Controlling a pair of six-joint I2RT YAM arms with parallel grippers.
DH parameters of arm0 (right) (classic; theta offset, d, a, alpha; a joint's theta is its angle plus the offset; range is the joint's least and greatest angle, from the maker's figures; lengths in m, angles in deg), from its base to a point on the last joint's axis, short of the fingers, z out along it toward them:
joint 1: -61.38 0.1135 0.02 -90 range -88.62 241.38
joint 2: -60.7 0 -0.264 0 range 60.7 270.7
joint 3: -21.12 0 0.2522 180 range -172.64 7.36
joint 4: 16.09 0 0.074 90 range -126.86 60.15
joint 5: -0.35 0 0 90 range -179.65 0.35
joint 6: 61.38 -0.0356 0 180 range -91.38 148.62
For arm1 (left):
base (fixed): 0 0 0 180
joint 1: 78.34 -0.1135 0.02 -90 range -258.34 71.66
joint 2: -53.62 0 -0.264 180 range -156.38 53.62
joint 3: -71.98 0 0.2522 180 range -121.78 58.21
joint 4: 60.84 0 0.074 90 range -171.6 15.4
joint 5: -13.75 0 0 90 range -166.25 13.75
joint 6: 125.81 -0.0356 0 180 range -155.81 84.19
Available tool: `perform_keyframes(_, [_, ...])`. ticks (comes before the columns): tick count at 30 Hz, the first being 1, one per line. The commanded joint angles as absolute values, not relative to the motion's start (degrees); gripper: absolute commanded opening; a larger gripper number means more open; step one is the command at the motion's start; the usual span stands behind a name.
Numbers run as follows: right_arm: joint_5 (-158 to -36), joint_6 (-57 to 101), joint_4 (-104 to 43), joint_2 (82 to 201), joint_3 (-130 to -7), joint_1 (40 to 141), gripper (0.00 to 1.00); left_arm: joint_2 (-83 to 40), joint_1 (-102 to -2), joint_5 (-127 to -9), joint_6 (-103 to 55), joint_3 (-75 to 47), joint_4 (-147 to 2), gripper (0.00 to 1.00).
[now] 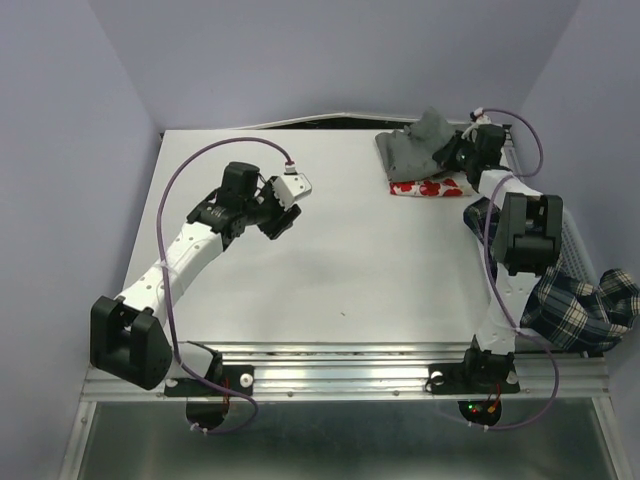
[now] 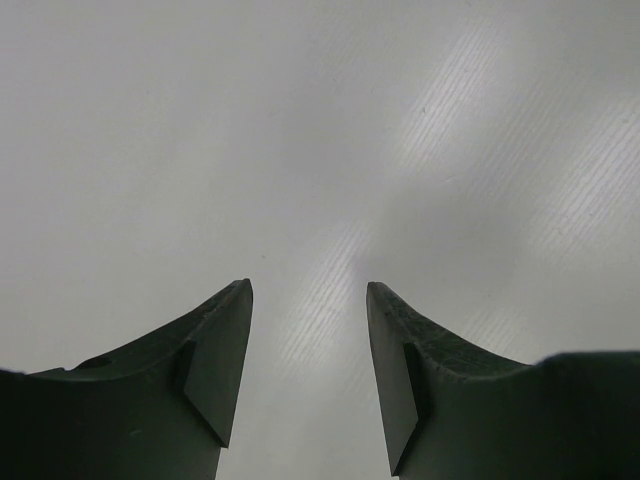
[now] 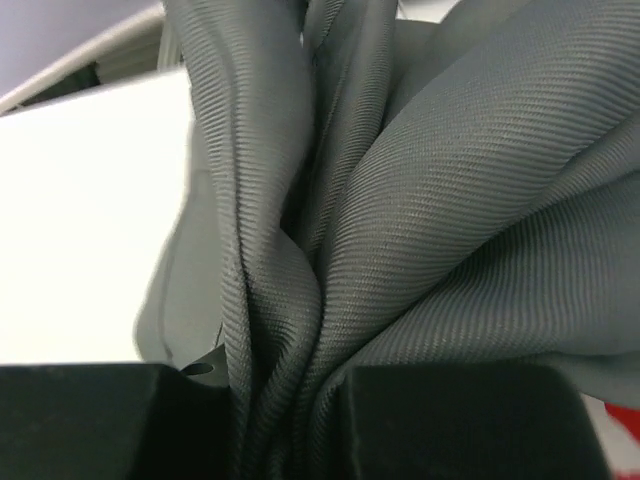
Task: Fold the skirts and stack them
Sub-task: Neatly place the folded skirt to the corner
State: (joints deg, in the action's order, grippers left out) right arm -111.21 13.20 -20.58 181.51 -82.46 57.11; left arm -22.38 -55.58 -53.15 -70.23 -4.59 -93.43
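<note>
Grey skirt (image 1: 415, 150) on red-print skirt (image 1: 430, 188) at tabletop's (image 1: 330, 280) far right corner, a bunched fold pinched in right pincer (image 3: 300, 400); left pincer (image 2: 310, 340) spread, empty; stacking step, likely next: lay it flat, release, then fetch plaid skirt (image 1: 580, 305) at right edge.

Open desk (image 1: 340, 270) in the middle and left. The grey skirt (image 1: 415, 150) blocks the far right corner; the plaid skirt (image 1: 585, 305) crowds the right edge.

Nothing legible anywhere: no text, label, brand name, number or sign to be read in any of the three views.
</note>
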Motion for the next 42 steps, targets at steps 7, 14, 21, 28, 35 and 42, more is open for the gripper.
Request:
perform_keyframes(7, [-117.2,2.0,-26.8,182.4,-80.2,51.0,0.16,-23.5,-55.7,-52.7,-71.1,-8.5,-94.3,0.61])
perform_keyframes(14, [-112.0,2.1,-36.8,178.9,-83.9,50.4,0.82,-23.9,-55.7,-52.6,-71.1,-8.6,-94.1,0.61])
perform_keyframes(21, [-96.6,6.3,-46.3,176.1,-95.4,50.4,1.00,-25.7,-55.8,-52.0,-69.5,-9.5,-93.9,0.61])
perform_keyframes(28, [-93.3,12.4,-44.8,175.5,-98.3,50.4,0.99,-26.5,-56.0,-50.9,-67.8,-9.5,-93.3,0.61])
perform_keyframes(35, [-104.0,16.2,-43.4,179.1,-101.2,53.3,0.79,-28.3,-56.2,-49.7,-66.6,-9.4,-92.0,0.61])
perform_keyframes(42, [-100.2,18.5,-48.9,191.5,-108.0,53.3,0.78,-29.9,-56.5,-48.7,-65.0,-9.4,-89.6,0.61])
